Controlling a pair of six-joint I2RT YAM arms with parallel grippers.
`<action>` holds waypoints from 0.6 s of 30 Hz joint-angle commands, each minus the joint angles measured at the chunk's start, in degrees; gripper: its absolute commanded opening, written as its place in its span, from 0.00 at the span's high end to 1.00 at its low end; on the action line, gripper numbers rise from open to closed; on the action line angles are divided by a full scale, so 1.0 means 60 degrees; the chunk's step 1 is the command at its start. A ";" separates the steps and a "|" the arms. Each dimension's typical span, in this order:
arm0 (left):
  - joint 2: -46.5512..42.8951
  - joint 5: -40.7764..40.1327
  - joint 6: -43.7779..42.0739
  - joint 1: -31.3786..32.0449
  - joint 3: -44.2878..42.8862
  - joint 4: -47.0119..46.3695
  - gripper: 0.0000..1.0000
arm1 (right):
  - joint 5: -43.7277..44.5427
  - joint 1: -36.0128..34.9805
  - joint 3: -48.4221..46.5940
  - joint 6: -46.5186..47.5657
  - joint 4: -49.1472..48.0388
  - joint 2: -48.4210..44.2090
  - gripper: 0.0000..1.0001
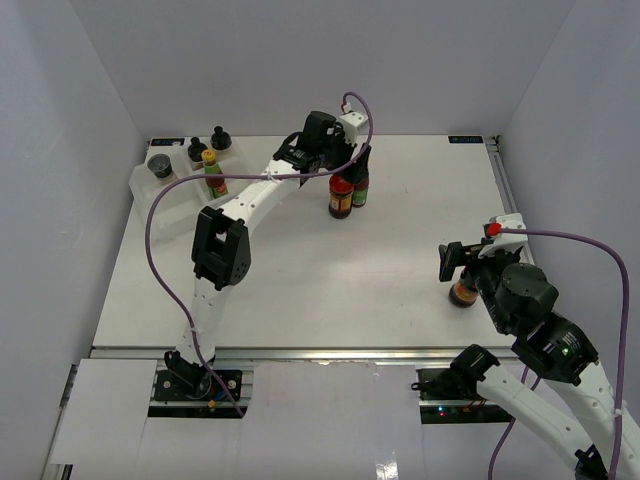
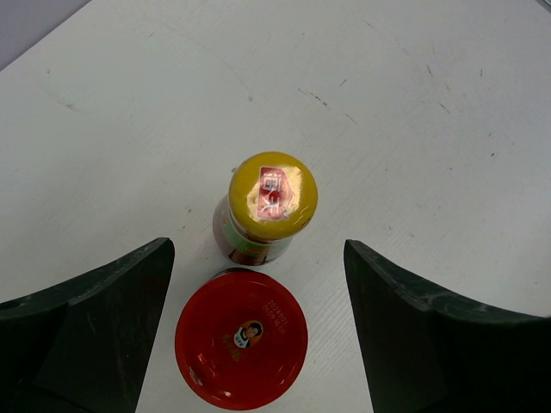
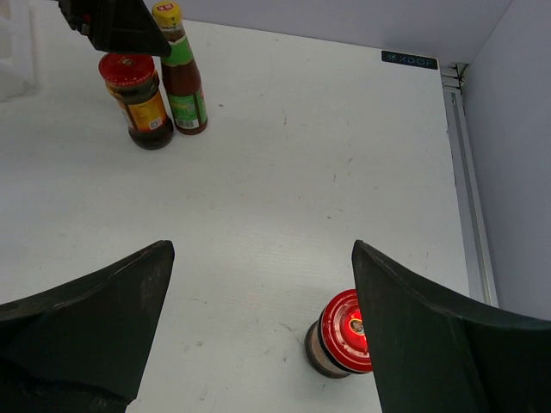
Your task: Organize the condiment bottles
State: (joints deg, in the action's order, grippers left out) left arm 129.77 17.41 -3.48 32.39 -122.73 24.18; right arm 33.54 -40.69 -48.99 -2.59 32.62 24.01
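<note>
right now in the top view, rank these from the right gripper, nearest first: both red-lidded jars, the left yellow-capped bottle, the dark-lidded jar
From the right gripper:
1. near red-lidded jar, just beside it, right side
2. centre red-lidded jar, mid-table
3. left yellow-capped bottle, far-left side
4. dark-lidded jar, farthest left

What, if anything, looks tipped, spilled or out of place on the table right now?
Nothing is tipped or spilled; every bottle in view stands upright. The strays are a red-lidded jar and a yellow-capped bottle by the left gripper, and another red-lidded jar, alone near the right arm, far from the tray at the far left corner.
</note>
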 commanded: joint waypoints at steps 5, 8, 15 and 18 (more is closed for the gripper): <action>-0.0048 0.0096 -0.0243 0.0124 -0.0079 -0.1021 0.15 | 0.0249 -0.0045 -0.0401 0.0095 -0.0284 0.0219 0.10; 0.0131 0.0101 -0.0255 0.0124 -0.0140 -0.1194 0.19 | 0.0299 -0.0052 -0.0353 0.0102 -0.0317 0.0224 0.10; 0.0532 0.0143 -0.0184 0.0133 -0.0492 -0.1385 0.22 | 0.0319 -0.0054 -0.0328 0.0162 -0.0394 0.0342 0.10; 0.0505 0.0115 -0.0196 0.0139 -0.0294 -0.1617 0.25 | 0.0298 -0.0060 -0.0253 0.0152 -0.0420 0.0333 0.10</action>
State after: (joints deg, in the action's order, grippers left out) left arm 133.55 17.40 -4.49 32.82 -124.40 17.31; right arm 34.32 -40.69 -49.30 -2.45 32.61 25.58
